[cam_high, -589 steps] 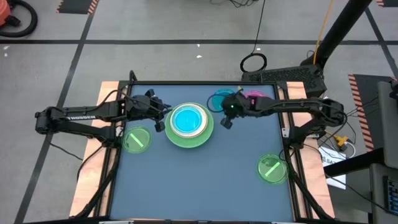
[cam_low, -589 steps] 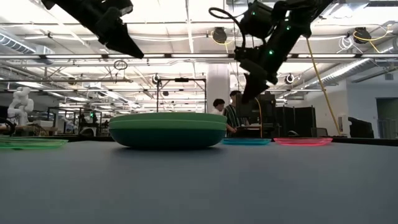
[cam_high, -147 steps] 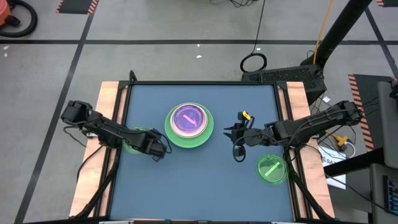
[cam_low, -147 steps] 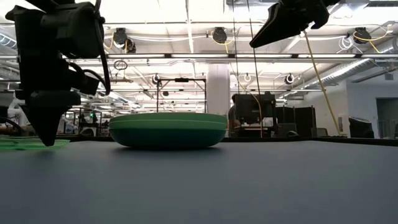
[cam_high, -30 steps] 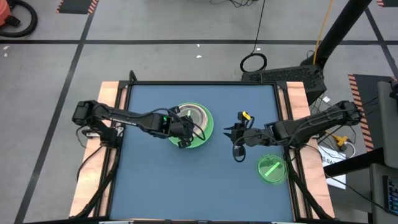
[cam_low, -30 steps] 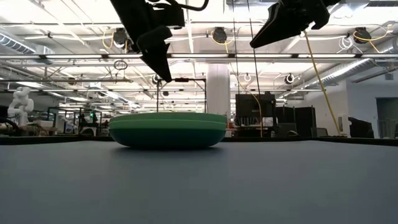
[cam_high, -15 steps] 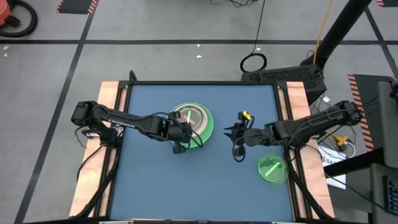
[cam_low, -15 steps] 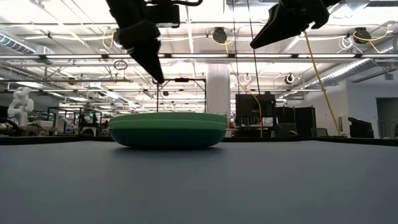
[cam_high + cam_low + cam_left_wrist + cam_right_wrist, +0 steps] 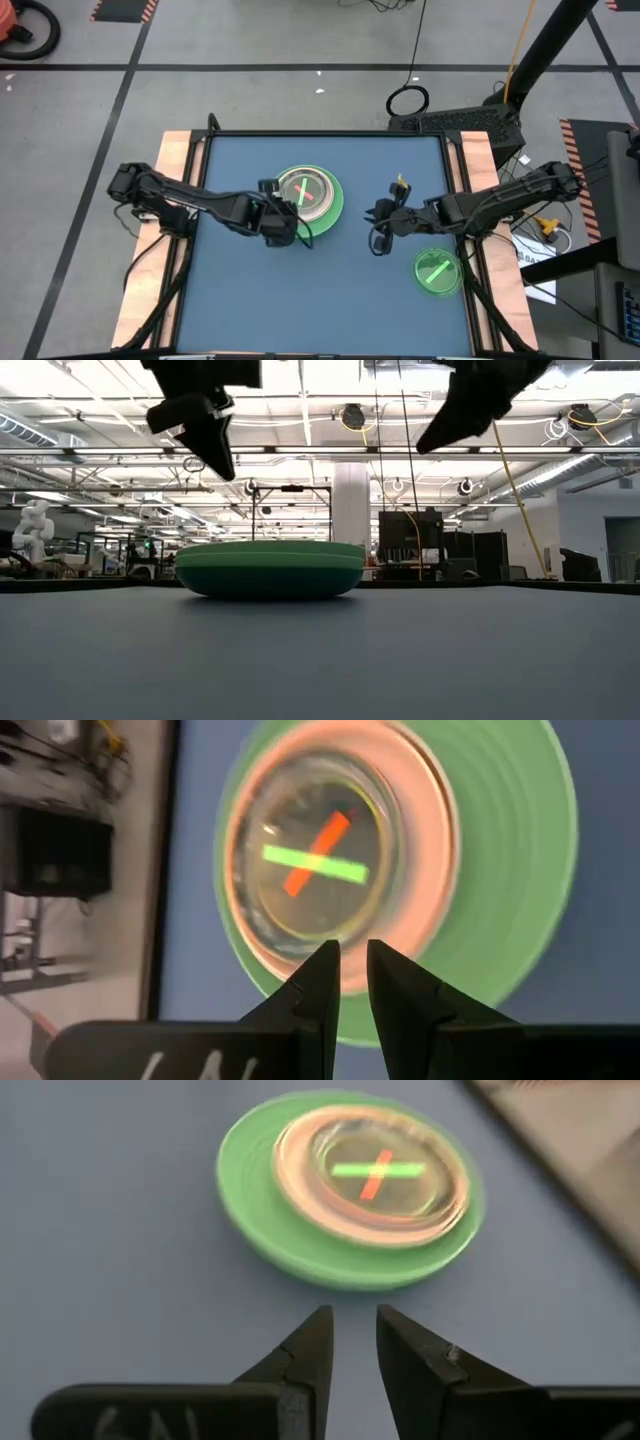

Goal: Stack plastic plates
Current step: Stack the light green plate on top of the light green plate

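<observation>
My right pincer [image 9: 379,240], narrowly parted and empty, hangs between the stack [image 9: 309,196] and the lone striped green plate [image 9: 437,271], nearer it than my empty left pincer [image 9: 291,233].

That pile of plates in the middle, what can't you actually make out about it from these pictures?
- The stack: from table height only the dark green bottom plate's rim shows; it hides everything inside.
- From above, the left gripper covers the stack's near-left edge.
- Left wrist view: the stacked plates are blurred, so they can't be counted.
- The loose striped green plate doesn't show at table height.
</observation>
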Available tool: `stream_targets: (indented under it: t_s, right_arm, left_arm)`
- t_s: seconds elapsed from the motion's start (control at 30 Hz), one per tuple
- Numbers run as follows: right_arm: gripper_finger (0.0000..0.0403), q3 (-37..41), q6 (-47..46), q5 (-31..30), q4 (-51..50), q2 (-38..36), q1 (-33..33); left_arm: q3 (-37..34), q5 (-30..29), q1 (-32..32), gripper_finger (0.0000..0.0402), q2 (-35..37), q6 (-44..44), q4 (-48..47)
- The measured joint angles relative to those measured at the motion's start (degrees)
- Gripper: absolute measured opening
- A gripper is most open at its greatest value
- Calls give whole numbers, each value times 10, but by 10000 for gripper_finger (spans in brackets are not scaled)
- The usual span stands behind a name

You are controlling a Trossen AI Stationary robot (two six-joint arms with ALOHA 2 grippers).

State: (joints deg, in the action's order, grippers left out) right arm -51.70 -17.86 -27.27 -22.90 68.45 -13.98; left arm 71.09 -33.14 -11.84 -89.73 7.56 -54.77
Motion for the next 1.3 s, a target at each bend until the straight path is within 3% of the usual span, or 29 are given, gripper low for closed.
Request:
stream_targets:
  t_s: [0.17,0.33,0.67,0.83,1.1,1.3]
  right_arm:
    - [73,-4,-96,93,20,0,0]
    - [73,-30,-130,165,84,0,0]
    - [73,-87,-173,193,68,29,-1]
    - [73,-118,-230,247,3,63,0]
    - [73,-148,-377,368,-162,123,-3]
    - [73,-148,-486,378,-319,177,-37]
  left_arm:
    - [0,-24,-9,63,8,-30,35]
    - [0,-24,-10,63,8,-65,72]
    - [-42,-24,-10,63,43,-74,92]
    - [-89,-26,-1,63,107,-82,121]
    - [-90,-30,20,63,210,-94,146]
    - [-90,-30,20,63,233,-5,129]
